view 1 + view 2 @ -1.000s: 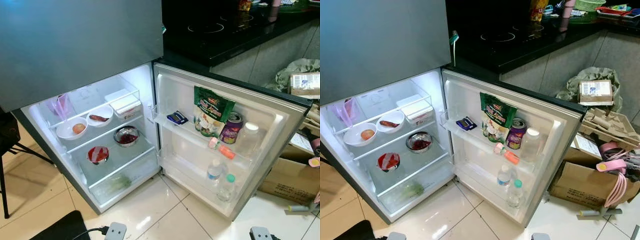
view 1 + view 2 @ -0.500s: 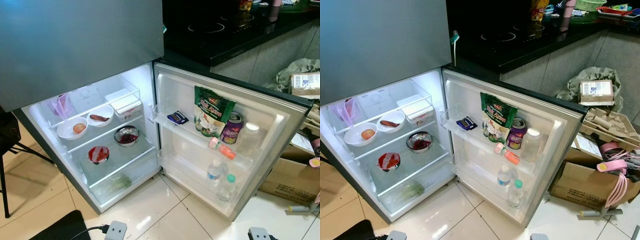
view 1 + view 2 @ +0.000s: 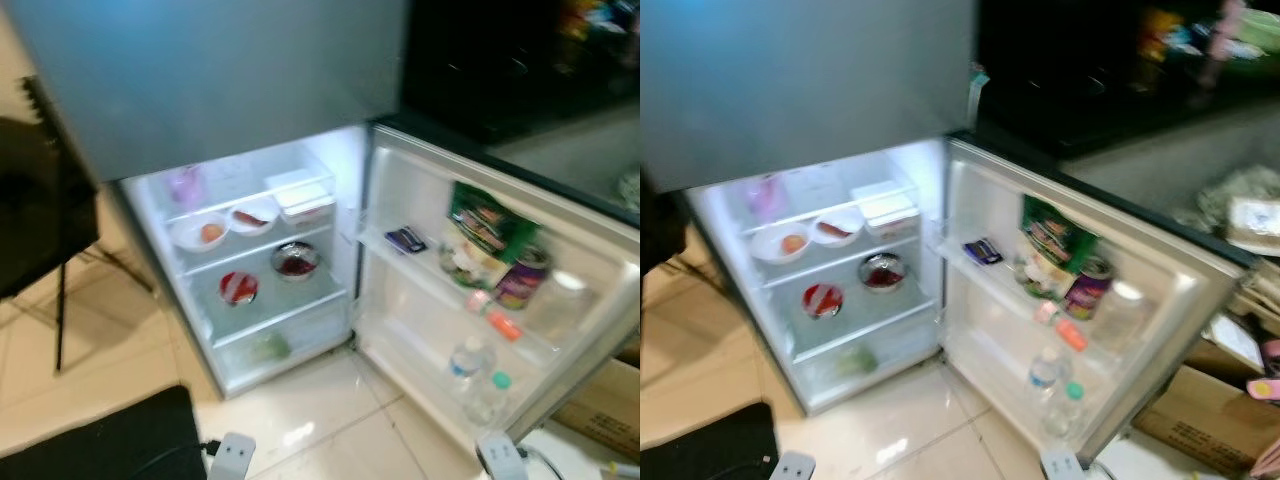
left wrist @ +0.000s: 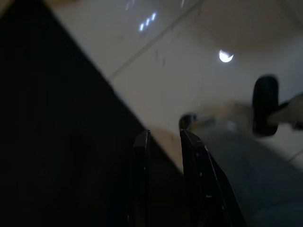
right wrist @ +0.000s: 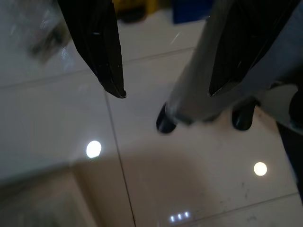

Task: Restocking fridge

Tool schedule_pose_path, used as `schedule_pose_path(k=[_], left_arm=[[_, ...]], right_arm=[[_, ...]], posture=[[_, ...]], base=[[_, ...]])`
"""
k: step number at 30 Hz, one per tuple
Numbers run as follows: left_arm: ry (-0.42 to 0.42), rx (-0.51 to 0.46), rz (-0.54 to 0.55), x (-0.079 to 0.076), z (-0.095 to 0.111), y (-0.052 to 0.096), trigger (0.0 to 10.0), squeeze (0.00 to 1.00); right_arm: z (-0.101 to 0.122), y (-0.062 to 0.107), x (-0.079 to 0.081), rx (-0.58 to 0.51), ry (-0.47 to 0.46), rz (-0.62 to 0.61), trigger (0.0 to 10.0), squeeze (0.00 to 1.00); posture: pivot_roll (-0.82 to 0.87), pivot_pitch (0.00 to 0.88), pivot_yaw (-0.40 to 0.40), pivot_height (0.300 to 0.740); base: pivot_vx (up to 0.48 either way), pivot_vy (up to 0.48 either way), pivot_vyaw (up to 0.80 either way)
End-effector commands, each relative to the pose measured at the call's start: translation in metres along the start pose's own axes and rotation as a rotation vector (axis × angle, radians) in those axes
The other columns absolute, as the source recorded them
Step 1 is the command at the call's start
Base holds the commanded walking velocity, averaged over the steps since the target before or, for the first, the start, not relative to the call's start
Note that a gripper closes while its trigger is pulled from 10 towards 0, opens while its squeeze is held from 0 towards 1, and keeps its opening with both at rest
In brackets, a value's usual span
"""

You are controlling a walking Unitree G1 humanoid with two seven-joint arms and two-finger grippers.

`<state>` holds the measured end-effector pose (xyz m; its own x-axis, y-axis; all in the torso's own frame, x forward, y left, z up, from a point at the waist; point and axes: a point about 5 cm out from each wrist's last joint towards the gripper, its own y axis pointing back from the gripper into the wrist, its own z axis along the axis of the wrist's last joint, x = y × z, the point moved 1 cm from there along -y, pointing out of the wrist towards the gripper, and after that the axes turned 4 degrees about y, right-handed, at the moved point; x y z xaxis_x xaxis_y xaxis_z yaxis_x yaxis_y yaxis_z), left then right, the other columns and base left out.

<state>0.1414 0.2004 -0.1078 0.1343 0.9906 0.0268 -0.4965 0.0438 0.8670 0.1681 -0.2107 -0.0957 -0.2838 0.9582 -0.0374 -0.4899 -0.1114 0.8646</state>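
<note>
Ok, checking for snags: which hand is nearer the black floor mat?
Left. The left hand hangs over the mat edge; the right hand hangs over bare tiles.
</note>
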Motion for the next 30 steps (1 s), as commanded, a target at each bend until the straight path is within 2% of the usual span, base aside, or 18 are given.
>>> schedule_pose_path(k=[1, 6, 12, 23, 30], left_arm=[[-0.011, -0.004, 0.01, 0.002, 0.003, 0.0, 10.0, 0.0], [0.052, -0.008, 0.044, 0.004, 0.003, 0.0, 10.0, 0.0], [0.066, -0.022, 0.038, 0.005, 0.008, -0.001, 10.0, 0.0], [0.07, -0.039, 0.04, 0.01, 0.013, -0.001, 10.0, 0.0], [0.07, -0.035, 0.021, 0.004, 0.011, -0.002, 10.0, 0.0]], right_arm=[[-0.014, 0.002, 0.0, 0.051, 0.012, -0.012, 10.0, 0.0], [-0.011, 0.002, -0.005, 0.057, 0.038, -0.057, 10.0, 0.0], [-0.014, 0.001, -0.002, 0.07, 0.048, -0.066, 10.0, 0.0], [-0.018, 0.001, 0.001, 0.094, 0.053, -0.068, 10.0, 0.0], [-0.008, -0.002, 0.005, 0.096, 0.048, -0.068, 10.0, 0.0]], posture=[[0.02, 0.0, -0.051, 0.74], [0.02, 0.0, -0.053, 0.74], [0.02, 0.0, -0.042, 0.74], [0.01, 0.0, -0.026, 0.74], [0.0, 0.0, -0.022, 0.74]], base=[[0.0, 0.0, 0.0], [0.0, 0.0, 0.0], [0.0, 0.0, 0.0], [0.0, -0.381, 0.0], [0.0, -0.403, 0.0]])
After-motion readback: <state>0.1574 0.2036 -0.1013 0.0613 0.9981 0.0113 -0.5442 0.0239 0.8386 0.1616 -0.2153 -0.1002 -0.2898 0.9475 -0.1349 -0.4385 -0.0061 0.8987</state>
